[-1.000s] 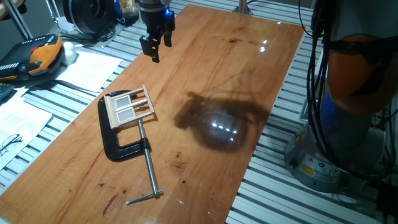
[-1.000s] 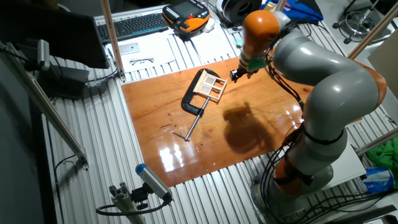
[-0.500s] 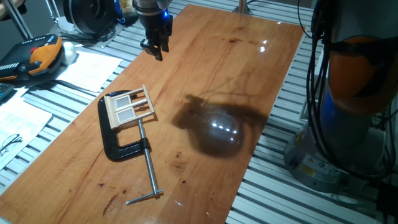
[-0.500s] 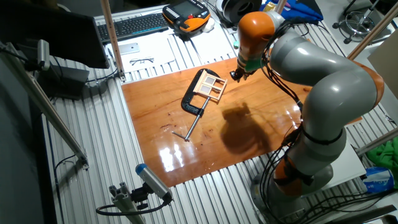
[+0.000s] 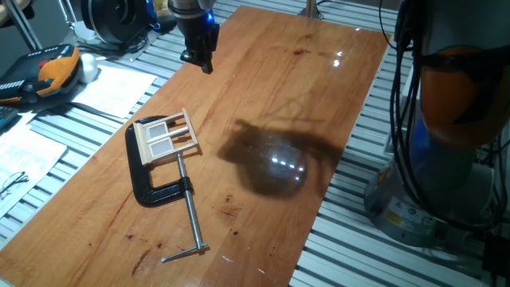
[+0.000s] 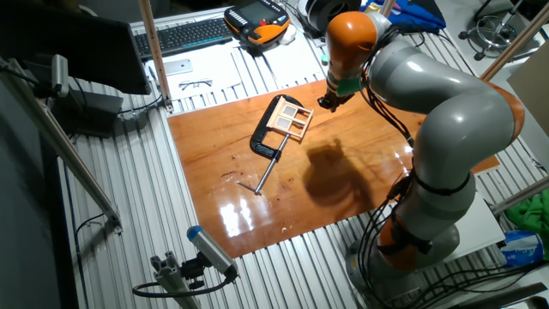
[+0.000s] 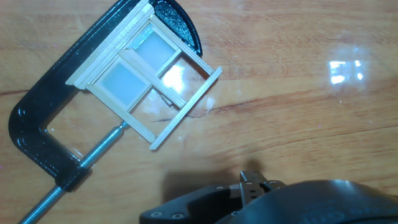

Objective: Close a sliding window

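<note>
Wooden table [image 5: 319, 96], sliding window [image 5: 166, 134] resting on a clamp

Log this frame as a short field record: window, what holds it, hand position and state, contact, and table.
window: small wooden sliding window, lying on top of the black clamp
holder: black clamp lies under the window frame; its long screw points away from the window
hand: raised above the table's far end, apart from the window
hand state: almost shut
contact: none between hand and window
table: wood top with glare spots and the arm's shadow
</note>
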`<state>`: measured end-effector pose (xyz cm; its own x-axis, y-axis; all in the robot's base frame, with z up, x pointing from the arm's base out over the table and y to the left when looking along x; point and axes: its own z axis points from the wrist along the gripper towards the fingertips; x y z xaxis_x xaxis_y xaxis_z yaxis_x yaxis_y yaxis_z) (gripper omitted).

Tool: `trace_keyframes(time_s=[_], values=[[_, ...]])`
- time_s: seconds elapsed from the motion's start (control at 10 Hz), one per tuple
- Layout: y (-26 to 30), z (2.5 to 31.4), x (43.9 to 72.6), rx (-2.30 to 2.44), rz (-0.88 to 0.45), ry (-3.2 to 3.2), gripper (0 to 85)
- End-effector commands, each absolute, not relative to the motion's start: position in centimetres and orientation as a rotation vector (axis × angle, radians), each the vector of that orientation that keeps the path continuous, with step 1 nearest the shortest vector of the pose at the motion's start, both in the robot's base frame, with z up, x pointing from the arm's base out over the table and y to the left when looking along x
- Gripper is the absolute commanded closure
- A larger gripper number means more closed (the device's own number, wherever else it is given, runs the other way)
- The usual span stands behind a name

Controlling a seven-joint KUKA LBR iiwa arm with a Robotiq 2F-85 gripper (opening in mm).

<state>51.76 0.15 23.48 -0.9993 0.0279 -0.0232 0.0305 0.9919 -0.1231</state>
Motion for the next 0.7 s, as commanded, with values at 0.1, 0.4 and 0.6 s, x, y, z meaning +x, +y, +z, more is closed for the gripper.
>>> trace_keyframes(time_s=[0.1,0.4,0.6], values=[[0.13,23.43,51.77,0.071,-0.196,3.123,85.0],[0.11,23.27,51.75,0.362,-0.204,3.155,85.0],[0.12,23.12,51.73,0.437,-0.192,3.157,85.0]])
